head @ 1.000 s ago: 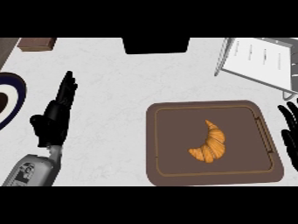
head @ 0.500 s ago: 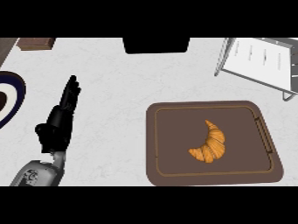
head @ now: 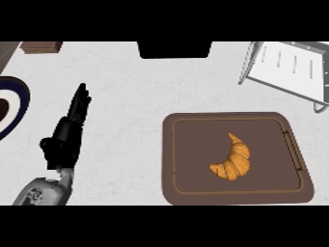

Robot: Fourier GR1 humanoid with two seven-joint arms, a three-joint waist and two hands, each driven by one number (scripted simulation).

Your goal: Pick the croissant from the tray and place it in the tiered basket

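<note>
Croissant (head: pixel 232 160) lies in middle of tray (head: pixel 168 164), untouched: pick step not yet begun. Left hand (head: pixel 65 132) rests well left of tray, fingers straight, holding nothing; right hand not in shot. Next: a hand must reach over tray & close on croissant, then carry to tiered basket (head: pixel 295 65), up-right of tray.

Matt brown tray (head: pixel 168 164); grey metal tiered basket (head: pixel 301 72); pale stone-like counter (head: pixel 138 96).

Lighting was bright and even across the white counter (head: pixel 145 96); its source direction could not be determined. The tray (head: pixel 168 159) at 4 o'clock read matte and dark, and the croissant (head: pixel 233 159) showed gentle tonal shading. The left hand (head: pixel 65 135) at 9 o'clock appeared near-silhouette black.
</note>
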